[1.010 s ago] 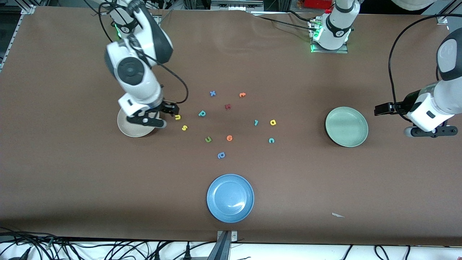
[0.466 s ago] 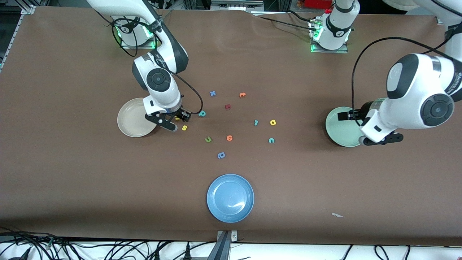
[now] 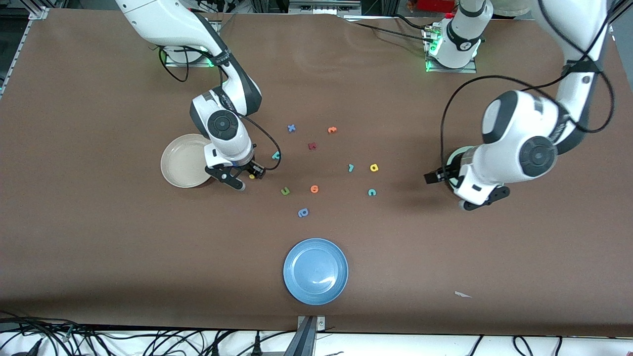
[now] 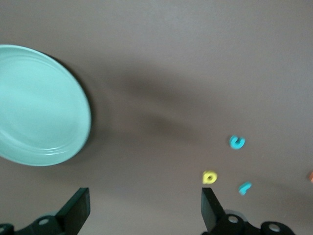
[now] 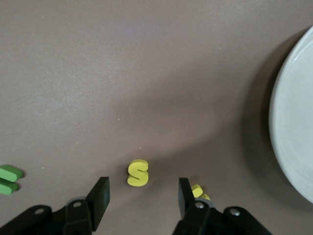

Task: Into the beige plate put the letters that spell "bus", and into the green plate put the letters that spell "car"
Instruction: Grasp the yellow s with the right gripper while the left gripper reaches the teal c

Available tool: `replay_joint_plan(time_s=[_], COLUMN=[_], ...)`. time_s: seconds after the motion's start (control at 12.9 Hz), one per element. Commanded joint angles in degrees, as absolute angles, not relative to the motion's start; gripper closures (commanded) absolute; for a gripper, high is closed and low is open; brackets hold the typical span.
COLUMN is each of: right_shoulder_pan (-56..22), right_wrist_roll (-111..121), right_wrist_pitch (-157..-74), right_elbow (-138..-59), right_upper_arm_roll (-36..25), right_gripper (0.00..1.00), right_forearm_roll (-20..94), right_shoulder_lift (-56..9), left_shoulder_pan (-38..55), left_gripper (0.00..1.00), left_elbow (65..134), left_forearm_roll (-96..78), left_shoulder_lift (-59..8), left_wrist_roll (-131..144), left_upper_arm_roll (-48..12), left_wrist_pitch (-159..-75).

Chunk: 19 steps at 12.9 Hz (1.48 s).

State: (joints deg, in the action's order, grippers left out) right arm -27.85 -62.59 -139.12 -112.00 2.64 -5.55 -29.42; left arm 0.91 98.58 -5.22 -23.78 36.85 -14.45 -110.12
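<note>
right gripper (image 5: 142, 193): low over the table just beside the beige plate (image 3: 183, 160), on its side toward the left arm's end
right jaws: spread, one finger on each side of the yellow s (image 5: 138, 173); neither finger touches it
yellow s: flat on the table
yellow u (image 5: 198, 191): on the table, close against the outside of one of my right fingers; mostly hidden
teal b (image 3: 276, 155): on the table near my right gripper, partly under its cable
beige plate: nothing in it
left gripper (image 4: 144, 208): in the air over bare table beside the green plate (image 4: 39, 105)
left jaws: spread wide, holding nothing
green plate: nothing in the part i can see
teal c (image 3: 372, 192), yellow a (image 3: 374, 168), teal r (image 3: 350, 168): on the table, clustered between the green plate and mid-table
green u (image 3: 285, 191), orange letter (image 3: 314, 189): near the s, nearer the front camera
blue plate (image 3: 315, 271): nearest the front camera
</note>
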Motion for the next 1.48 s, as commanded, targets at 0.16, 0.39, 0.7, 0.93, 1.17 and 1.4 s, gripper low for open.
replay_joint_plan(time_s=[0.16,0.39,0.7,0.93,1.17,1.4], right_shoulder_pan=[-28.74,-28.65,-28.74,-28.74,-28.74,-28.83], right_wrist_roll=[-65.82,-69.61,-71.36,-72.16,-72.25,-72.25], right_wrist_pitch=[-139.39,-141.33,-142.38,-143.52,-143.7,-143.7], right_elbow=[-110.65,-110.65,-110.65,-110.74,-110.65,-110.65], right_upper_arm_roll=[2.46,2.46,2.2,2.28,2.2,2.2], right_gripper=[0.36,0.36,0.38,0.38,0.51,0.82], right_forearm_roll=[-6.15,-6.33,-6.24,-6.33,-6.24,-6.24], right_shoulder_lift=[-31.2,-31.55,-32.78,-33.57,-34.19,-34.19], left_shoulder_pan=[4.65,8.43,13.08,15.99,16.87,16.79], left_gripper=[0.0,0.0,0.02,0.08,0.15,0.16], left_elbow=[98.17,97.82,96.42,95.98,93.45,92.81], left_forearm_roll=[-5.36,-1.0,7.55,7.82,10.69,15.03], left_shoulder_lift=[-30.04,-34.61,-38.49,-39.64,-41.91,-43.5], left_wrist_roll=[49.2,58.41,67.58,67.59,66.8,65.14], left_upper_arm_roll=[-14.06,-13.97,-14.06,-14.06,-14.06,-14.15], left_wrist_pitch=[-121.26,-128.12,-130.34,-130.34,-130.86,-130.96])
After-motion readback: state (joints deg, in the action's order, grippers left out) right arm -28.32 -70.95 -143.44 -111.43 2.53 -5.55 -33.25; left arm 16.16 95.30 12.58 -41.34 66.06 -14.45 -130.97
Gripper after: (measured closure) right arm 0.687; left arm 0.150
